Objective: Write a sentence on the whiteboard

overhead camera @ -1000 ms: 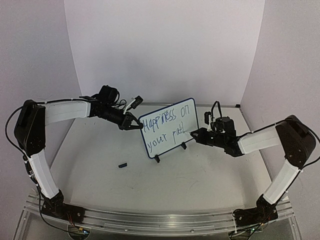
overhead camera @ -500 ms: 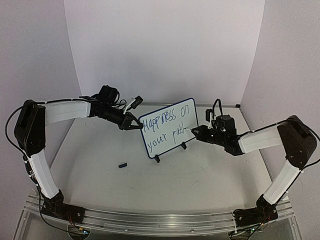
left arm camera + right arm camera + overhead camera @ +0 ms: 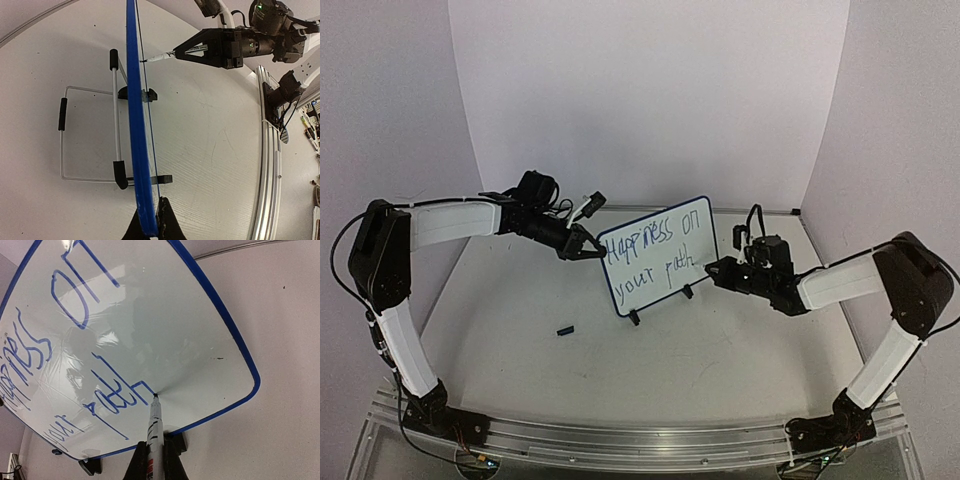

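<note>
The whiteboard (image 3: 642,261) stands upright on its black clip feet (image 3: 176,441) in the middle of the table. The sentence (image 3: 655,243) reads "Happiness on your path" in two slanted blue lines; its last word (image 3: 112,395) is near the pen tip in the right wrist view. My left gripper (image 3: 592,250) is shut on the board's left rim (image 3: 132,115), which shows edge-on. From the right, my right gripper (image 3: 712,268) is shut on a slim marker pen (image 3: 155,430). The pen's tip touches the board at the end of the final "h".
A small black pen cap (image 3: 565,329) lies on the table in front of the board, to the left. A wire stand (image 3: 90,135) props the board from behind. White walls close in the back and both sides.
The final "h" of "path" has been completed. My right gripper shifted slightly along the board with the pen. The left arm has not moved.
</note>
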`<act>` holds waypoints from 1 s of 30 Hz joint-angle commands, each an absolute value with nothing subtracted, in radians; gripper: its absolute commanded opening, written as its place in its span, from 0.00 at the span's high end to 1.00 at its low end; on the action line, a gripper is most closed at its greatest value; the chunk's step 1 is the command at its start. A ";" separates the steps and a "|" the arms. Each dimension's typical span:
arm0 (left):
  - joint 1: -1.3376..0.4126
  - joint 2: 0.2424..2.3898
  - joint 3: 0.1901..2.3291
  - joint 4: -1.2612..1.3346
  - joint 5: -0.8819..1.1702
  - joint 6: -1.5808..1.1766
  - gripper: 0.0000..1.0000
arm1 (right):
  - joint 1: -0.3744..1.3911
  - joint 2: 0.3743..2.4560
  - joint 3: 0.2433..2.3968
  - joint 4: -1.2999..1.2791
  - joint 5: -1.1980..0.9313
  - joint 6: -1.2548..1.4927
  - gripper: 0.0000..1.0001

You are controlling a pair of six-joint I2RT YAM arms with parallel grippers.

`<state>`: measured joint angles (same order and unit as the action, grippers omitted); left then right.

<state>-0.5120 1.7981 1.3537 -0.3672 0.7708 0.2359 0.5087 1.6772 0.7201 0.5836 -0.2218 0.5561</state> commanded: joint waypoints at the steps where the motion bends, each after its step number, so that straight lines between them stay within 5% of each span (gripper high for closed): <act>1: -0.538 1.821 1.335 -0.469 0.676 0.299 1.00 | 0.505 1.680 0.695 0.596 -0.210 0.570 1.00; 15: -0.540 1.818 1.335 -0.470 0.675 0.298 1.00 | 0.504 1.551 0.698 0.543 -0.149 0.532 1.00; 30: -0.540 1.819 1.335 -0.470 0.675 0.298 1.00 | 0.504 1.632 0.706 0.539 -0.137 0.538 1.00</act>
